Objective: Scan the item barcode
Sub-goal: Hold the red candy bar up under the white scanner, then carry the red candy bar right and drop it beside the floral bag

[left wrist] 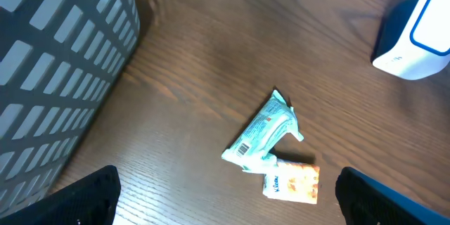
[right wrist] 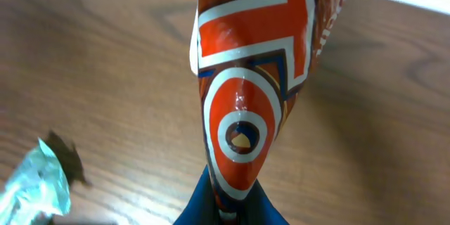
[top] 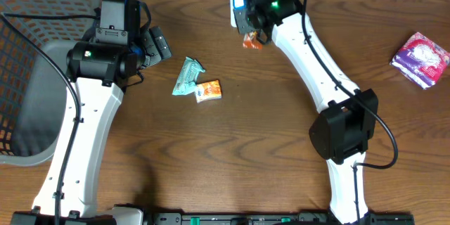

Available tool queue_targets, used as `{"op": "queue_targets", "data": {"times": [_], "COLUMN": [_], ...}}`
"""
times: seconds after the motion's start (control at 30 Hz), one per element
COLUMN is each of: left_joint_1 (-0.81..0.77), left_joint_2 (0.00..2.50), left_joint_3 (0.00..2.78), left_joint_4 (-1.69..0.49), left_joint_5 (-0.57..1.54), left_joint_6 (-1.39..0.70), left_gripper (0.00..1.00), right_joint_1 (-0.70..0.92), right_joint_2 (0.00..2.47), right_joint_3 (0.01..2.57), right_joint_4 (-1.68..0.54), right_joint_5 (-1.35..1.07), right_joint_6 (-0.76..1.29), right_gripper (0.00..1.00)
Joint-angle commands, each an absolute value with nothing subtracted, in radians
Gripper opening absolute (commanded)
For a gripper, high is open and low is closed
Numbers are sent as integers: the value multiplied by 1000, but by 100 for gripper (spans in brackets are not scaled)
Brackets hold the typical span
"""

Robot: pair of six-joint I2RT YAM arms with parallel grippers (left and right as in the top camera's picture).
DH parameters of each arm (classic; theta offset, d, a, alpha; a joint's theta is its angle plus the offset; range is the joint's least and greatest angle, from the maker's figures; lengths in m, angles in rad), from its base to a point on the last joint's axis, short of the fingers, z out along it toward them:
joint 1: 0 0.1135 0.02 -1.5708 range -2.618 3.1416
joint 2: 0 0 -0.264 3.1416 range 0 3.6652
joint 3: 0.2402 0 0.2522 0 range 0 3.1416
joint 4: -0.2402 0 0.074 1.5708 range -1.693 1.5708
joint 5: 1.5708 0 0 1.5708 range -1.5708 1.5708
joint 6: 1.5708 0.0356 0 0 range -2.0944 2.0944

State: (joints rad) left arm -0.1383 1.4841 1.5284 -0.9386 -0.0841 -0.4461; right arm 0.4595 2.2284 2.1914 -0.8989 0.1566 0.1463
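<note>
Overhead view first: my right pincer [top: 254,34] sits at twelve o'clock on the table [top: 281,183], clamped on a red-orange packet [top: 251,41] that hangs beneath it. The packet is just beside the white-and-blue scanner [top: 235,3], at the scanner's five o'clock. My left pincer [top: 159,42] is over at ten o'clock with its jaws spread wide and nothing between them. Near the middle of the table lies a teal wrapper [top: 188,76], with an orange-and-white sachet [top: 209,91] touching its lower end. A purple pack [top: 420,58] rests well apart at three o'clock, and a grey mesh basket [top: 28,28] fills the nine o'clock edge.

Left wrist view: my two dark fingertips [left wrist: 91,197] show in the bottom corners, far apart, the orange-and-white sachet and wood between them. The teal wrapper [left wrist: 266,132] lies tilted at centre, a barcode facing up on its lower end, and the sachet [left wrist: 292,183] touches it at five o'clock. The scanner [left wrist: 418,35] is at two o'clock, the basket wall [left wrist: 49,77] at nine.

Right wrist view: the red-orange packet [right wrist: 246,77] fills the middle of the frame, pinched at six o'clock and rising toward twelve, patterned with white bands and a ring. I cannot make out a barcode on this face. A corner of the teal wrapper [right wrist: 35,190] shows at eight o'clock.
</note>
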Motion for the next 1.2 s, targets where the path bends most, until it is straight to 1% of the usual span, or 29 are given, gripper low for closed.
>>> {"op": "queue_targets", "data": {"times": [0.0,0.3,0.5,0.7,0.8,0.9,1.03,1.17], "left_joint_1": [-134,-134,-134,-134,-134,-134,-134,-134], "left_joint_2": [1489,1489,1489,1489,1489,1489,1489,1489], "left_joint_3": [1536,1536,1536,1536,1536,1536,1536,1536], "left_joint_4": [-942,-942,-942,-942,-942,-942,-942,-942], "left_joint_5": [-89,-89,-89,-89,-89,-89,-89,-89], "left_joint_6": [-454,-454,-455,-454,-454,-454,-454,-454], "left_gripper": [98,98,98,98,98,98,98,98], "right_joint_1": [458,452,450,442,415,371,262,118], "right_joint_2": [2220,2239,2311,2370,2366,2357,2355,2355], "right_joint_3": [2196,2148,2135,2135,2136,2138,2138,2137], "right_joint_4": [-858,-642,-499,-439,-453,-519,-663,-793], "right_joint_5": [149,182,192,449,484,485,485,466], "right_joint_6": [156,156,156,156,130,99,99,93], "right_gripper": [1,1,1,1,1,1,1,1]}}
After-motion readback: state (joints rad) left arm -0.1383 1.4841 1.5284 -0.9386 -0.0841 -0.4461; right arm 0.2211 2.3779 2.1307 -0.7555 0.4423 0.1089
